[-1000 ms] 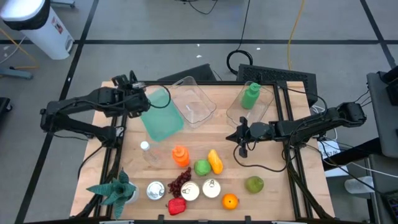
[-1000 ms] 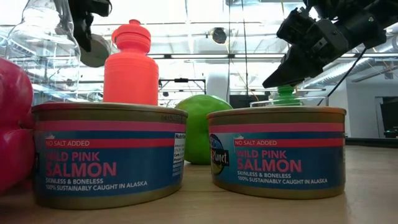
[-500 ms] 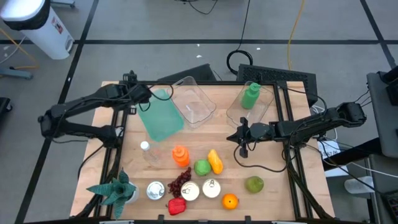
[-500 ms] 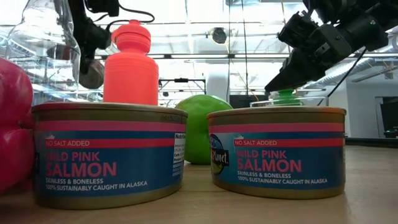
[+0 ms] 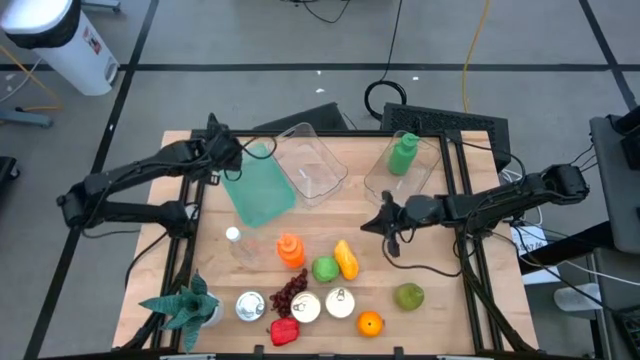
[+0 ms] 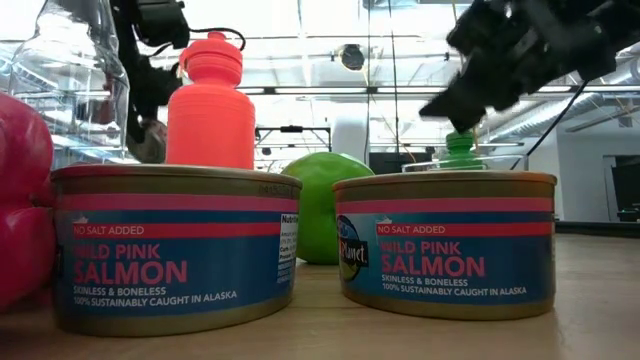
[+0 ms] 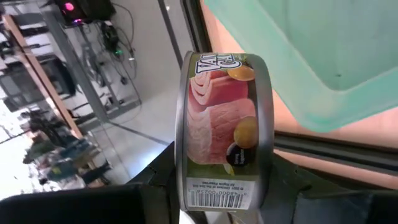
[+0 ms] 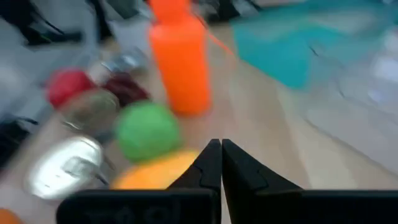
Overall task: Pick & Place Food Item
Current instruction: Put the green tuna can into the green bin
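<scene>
From above, the wooden table [image 5: 440,320] is crowded along its near edge with food items, while bare wood lies open near the right edge. The left gripper [image 5: 222,152] hangs at the far left edge beside a teal lid [image 5: 262,187]; a clear bin [image 5: 312,165] sits by it at the far edge. The right gripper [image 5: 385,222] hovers over mid-table, above bare wood, just beyond the yellow fruit [image 5: 346,259] and green apple [image 5: 324,269].

At table height, two salmon cans [image 6: 448,240] fill the foreground, an orange bottle [image 6: 210,105] and the apple behind them, with a bright room of ceiling beams beyond.

The left wrist camera shows the left gripper's fingers [image 7: 163,182] pinching a meat can [image 7: 222,130] by its flat ends, so it stands on edge, its short axis running between the fingers, label facing the lens, over the table's edge beside the teal lid.

The right wrist camera shows the right gripper's fingers [image 8: 210,163] pressed together, empty, aimed at bare wood beside the yellow fruit, with the apple and the orange bottle beyond.
</scene>
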Controlling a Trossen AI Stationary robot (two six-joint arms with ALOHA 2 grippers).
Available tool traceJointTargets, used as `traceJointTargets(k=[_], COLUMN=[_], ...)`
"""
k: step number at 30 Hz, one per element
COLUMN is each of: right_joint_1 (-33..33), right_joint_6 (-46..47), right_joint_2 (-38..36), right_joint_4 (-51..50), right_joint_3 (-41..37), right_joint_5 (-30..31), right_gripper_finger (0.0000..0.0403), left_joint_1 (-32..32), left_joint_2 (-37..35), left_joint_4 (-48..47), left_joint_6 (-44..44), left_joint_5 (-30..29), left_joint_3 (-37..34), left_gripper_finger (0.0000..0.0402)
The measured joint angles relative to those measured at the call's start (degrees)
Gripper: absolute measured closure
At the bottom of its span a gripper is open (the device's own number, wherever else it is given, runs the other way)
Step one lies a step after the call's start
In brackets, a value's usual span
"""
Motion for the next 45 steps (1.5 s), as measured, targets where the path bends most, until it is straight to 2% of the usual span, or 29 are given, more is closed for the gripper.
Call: traceJointTargets(k=[5,17,22,27,31,36,39,45], right_joint_1=[1.32,1.57,1.57,1.57,1.57,1.57,1.57,1.57], right_joint_6=[-0.49,-1.84,-2.9,-2.9,-2.9,-2.93,-2.94,-2.94], right_joint_2=[-1.33,-1.65,-1.65,-1.65,-1.65,-1.63,-1.63,-1.63], right_joint_4=[6.44,4.72,4.54,4.52,4.5,4.49,4.48,4.53], right_joint_3=[0.0,0.0,0.0,0.0,0.0,0.0,0.0,0.0], right_joint_5=[-2.01,-1.96,-1.93,-1.93,-1.93,-1.93,-1.93,-1.71], right_gripper_finger=[0.0402,0.0402,0.0401,0.0402,0.0402,0.0402,0.0402,0.0402], left_joint_1=[-0.26,-6.2,-8.81,-9.02,-9.04,-9.04,-9.04,-8.73], left_joint_2=[-1.2,-1.28,-1.03,-0.95,-0.93,-0.93,-0.93,0.63], left_joint_4=[5.21,11.38,12.33,18.02,27.36,34.52,34.47,34.18], left_joint_6=[4.19,8.4,13.85,21.39,24.27,25.38,27.61,27.2], left_joint_5=[0.02,-0.31,0.26,0.06,0.16,4.39,7.62,9.56], left_joint_3=[-4.09,-8.86,-9.16,-13.31,-17.0,-18.76,-19.59,-20.01], left_gripper_finger=[0.0264,0.0264,0.0264,0.0264,0.0264,0.0264,0.0264,0.0263])
